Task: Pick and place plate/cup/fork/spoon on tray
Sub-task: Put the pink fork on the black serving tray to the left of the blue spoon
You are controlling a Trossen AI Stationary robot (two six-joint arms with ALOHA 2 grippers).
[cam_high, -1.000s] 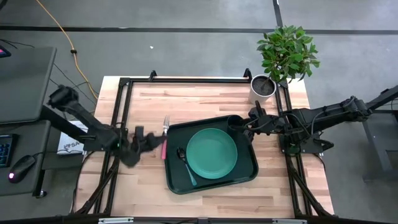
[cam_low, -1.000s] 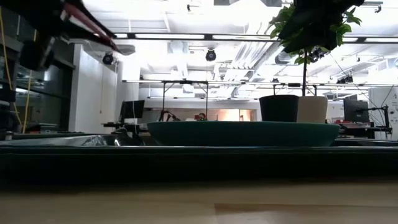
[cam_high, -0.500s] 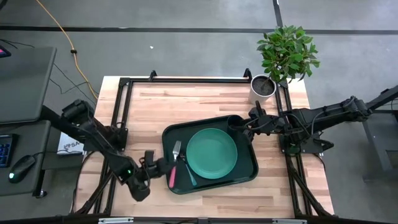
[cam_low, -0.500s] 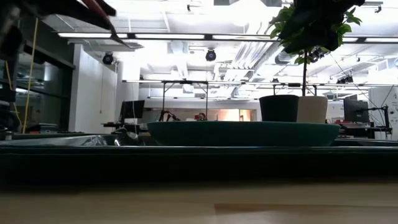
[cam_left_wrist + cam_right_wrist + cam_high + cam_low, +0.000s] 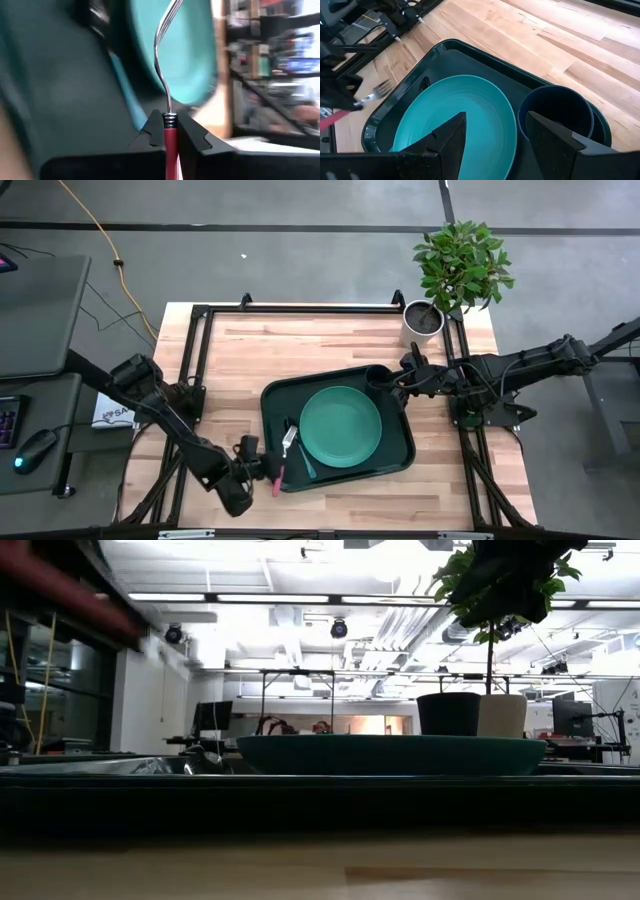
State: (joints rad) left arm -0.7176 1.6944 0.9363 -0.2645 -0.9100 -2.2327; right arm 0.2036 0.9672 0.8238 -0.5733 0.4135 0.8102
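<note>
The tabletop (image 5: 330,340) is pale butcher-block wood inside a black metal frame, and it sits on a grey floor with an orange cable trailing across the upper left of the high view. In the middle of the frame lies the tray (image 5: 340,470), dark green, with the teal plate (image 5: 340,426) lying in it. The dark cup (image 5: 379,375) stands in the tray's upper right corner, just beside the plate, and the spoon (image 5: 303,455) lies along the plate's left edge, inside the tray. At the lower left, the left gripper (image 5: 268,469) has its jaws clamped on the red handle of the fork (image 5: 284,452), which hangs over the tray's lower left corner with its tines toward the plate; the left wrist view shows the handle pinched tight between the two dark fingers. The right gripper (image 5: 400,379) sits at the tray's upper right, beside the cup, its jaws spread apart as the right wrist view shows. A white plant pot (image 5: 423,318) with a leafy plant stands at the tabletop's upper right corner. From table height, the room behind is bright, with ceiling lights, ducts, and desks with monitors.
</note>
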